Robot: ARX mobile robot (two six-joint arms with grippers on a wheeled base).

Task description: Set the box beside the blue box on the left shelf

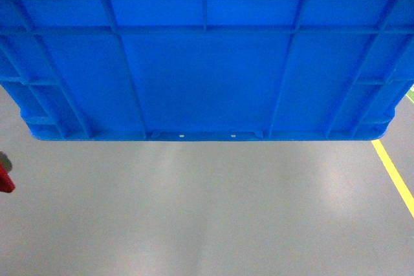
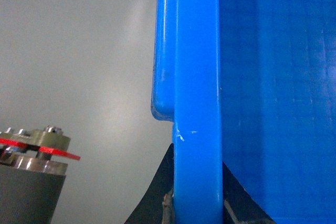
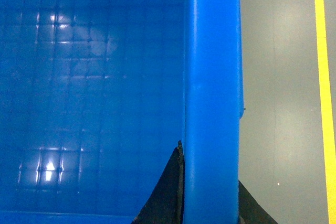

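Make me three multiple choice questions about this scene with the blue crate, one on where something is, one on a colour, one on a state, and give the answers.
1. Where is the yellow floor line in the head view?
A. left edge
B. right edge
C. centre

2. What colour is the floor?
A. grey
B. green
C. white

3. How is the box held?
A. resting on the floor
B. sitting on a shelf
C. clamped at its rim on both sides

Answers:
1 B: the yellow floor line runs down the right edge.
2 A: the floor is plain grey.
3 C: the left gripper and right gripper each have dark fingers on either side of a rim of the box, which hangs above the floor in the head view.
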